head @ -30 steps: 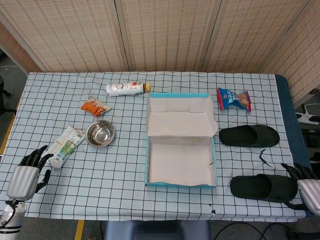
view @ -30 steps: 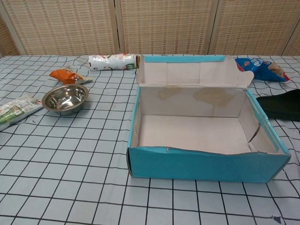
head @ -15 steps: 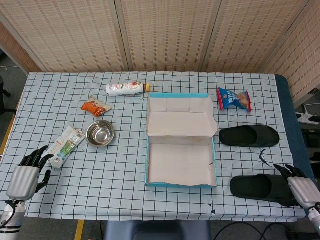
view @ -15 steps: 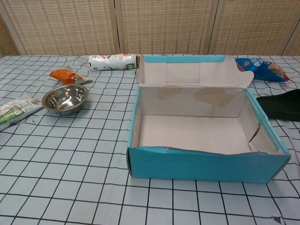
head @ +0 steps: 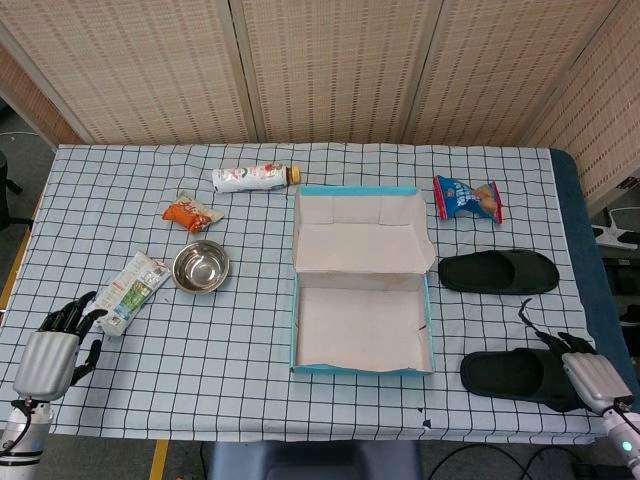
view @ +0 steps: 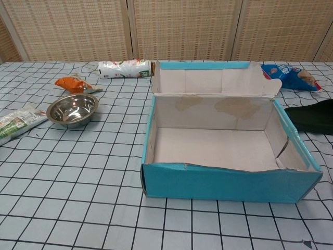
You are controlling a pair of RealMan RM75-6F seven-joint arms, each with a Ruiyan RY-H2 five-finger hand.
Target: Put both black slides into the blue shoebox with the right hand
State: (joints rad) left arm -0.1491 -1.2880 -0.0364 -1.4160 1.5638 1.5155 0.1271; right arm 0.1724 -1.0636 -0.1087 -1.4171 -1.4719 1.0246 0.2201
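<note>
Two black slides lie on the checked tablecloth (head: 250, 350), both to the right of the blue shoebox (head: 362, 308). The near slide (head: 520, 374) rests close to the table's front edge, just beside the box's front right corner; the far slide (head: 498, 271) lies behind it, level with the fold of the box's lid, and its end shows at the right edge of the chest view (view: 312, 117). Neither slide is in the box, whose pale interior is bare and whose lid (view: 208, 78) stands open at the back.

The right hand (head: 583, 371) sits at the outer end of the near slide, its dark fingers (head: 553, 343) spread and reaching over that end; whether they touch or grip the slide cannot be told from the head view. The left hand (head: 52, 349) rests at the front left corner of the table, fingers apart, holding nothing, just beside a white-and-green packet (head: 132, 288).

Further out on the cloth: a steel bowl (head: 200, 266) near the packet, an orange snack packet (head: 190, 213) behind it, a bottle lying on its side (head: 255, 177) near the box's rear left corner, and a blue-and-red snack bag (head: 467, 198) behind the far slide.
</note>
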